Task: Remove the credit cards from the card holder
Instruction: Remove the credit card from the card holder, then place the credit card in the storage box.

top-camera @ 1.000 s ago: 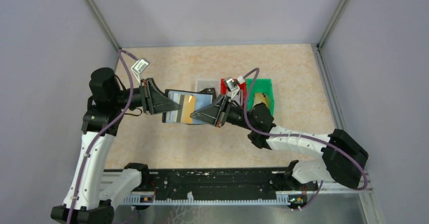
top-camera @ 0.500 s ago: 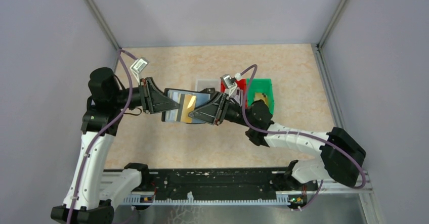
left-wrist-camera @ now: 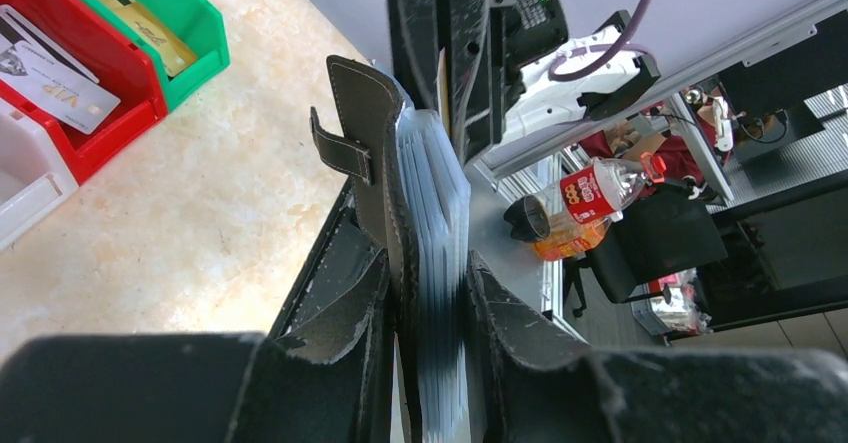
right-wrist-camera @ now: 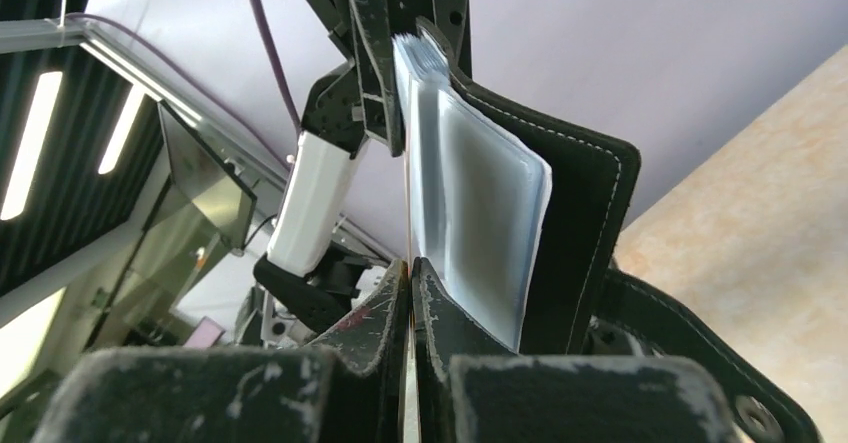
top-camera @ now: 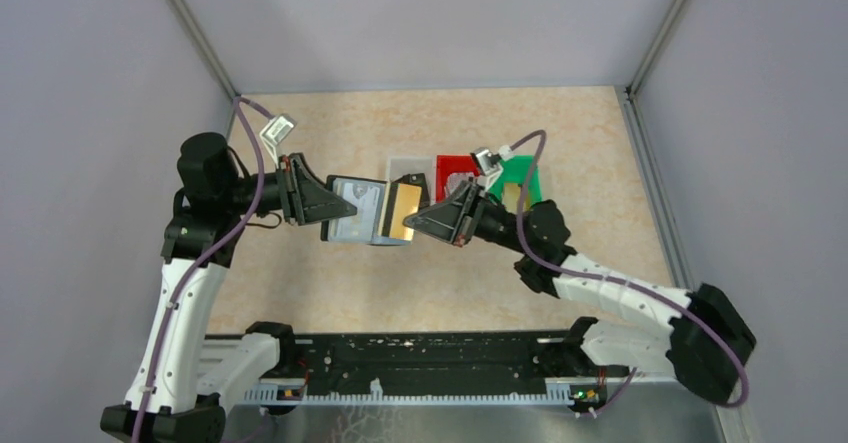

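A: Left gripper (left-wrist-camera: 427, 273)?

B: Partly closed, clamping the card holder (left-wrist-camera: 360, 113) by one end. Black cover against one finger, clear sleeves against the other, the rest jutting out past the tips.

A: And the right gripper (right-wrist-camera: 410, 273)?

B: Pinched fully shut on a gold credit card (top-camera: 403, 210), gripped by the edge farthest from the holder.

A: Clear of the sleeves?

B: Cannot tell. Sitting right at the holder's open edge, between the two sets of jaws, lifted above the table (top-camera: 420, 123).
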`<state>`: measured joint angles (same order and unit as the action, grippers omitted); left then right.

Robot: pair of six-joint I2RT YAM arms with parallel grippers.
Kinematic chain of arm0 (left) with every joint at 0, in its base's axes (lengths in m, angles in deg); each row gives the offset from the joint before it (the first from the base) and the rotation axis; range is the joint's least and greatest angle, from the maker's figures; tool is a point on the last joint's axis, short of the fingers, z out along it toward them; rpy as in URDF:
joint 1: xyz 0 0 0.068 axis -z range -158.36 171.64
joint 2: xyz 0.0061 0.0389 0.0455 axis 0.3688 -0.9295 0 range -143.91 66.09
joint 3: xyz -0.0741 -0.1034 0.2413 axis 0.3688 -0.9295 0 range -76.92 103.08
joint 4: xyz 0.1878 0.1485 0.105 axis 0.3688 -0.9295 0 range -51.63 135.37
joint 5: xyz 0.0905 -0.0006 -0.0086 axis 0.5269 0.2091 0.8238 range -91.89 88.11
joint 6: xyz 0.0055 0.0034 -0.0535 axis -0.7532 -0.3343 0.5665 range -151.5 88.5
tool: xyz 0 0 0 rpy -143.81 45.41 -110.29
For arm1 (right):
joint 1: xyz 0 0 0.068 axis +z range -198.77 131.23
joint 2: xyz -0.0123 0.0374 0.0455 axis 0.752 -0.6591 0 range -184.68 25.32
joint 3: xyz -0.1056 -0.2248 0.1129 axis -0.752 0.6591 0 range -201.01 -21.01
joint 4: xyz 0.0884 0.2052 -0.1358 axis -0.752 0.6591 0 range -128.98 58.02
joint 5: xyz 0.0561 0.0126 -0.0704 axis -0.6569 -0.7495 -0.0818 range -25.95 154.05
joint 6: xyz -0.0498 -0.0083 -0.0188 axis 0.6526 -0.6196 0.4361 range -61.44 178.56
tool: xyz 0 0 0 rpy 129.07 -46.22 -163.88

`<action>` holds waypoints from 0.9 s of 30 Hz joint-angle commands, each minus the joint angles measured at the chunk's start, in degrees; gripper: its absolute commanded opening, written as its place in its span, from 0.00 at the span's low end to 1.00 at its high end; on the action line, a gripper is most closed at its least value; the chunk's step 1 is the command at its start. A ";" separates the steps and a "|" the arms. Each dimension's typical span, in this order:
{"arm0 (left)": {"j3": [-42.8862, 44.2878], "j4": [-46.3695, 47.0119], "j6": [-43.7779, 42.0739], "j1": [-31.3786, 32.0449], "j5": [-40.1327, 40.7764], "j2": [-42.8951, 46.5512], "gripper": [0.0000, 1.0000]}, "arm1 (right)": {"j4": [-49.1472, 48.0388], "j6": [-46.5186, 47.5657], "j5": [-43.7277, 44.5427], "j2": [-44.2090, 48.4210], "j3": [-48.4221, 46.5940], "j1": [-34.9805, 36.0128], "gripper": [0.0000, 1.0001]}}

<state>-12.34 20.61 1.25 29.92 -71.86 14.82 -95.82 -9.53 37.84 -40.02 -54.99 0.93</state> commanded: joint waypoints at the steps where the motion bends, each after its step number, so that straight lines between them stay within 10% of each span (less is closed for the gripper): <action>1: 2.11 0.25 -1.41 0.34 -0.44 0.28 0.00 | 13.22 4.86 -2.44 11.33 0.96 -5.26 0.00; 13: 2.72 -0.38 -2.45 0.34 -0.11 0.25 0.00 | 81.84 37.70 -3.74 13.88 -17.54 -34.26 0.00; 27: 2.90 -0.54 -2.70 0.34 -1.12 0.63 0.00 | 83.82 50.66 16.51 -7.82 -23.49 -38.30 0.00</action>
<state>-11.84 19.17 -1.11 29.94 -71.58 14.75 -11.10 36.67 48.07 -44.26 -73.74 -36.32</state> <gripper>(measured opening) 0.315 0.005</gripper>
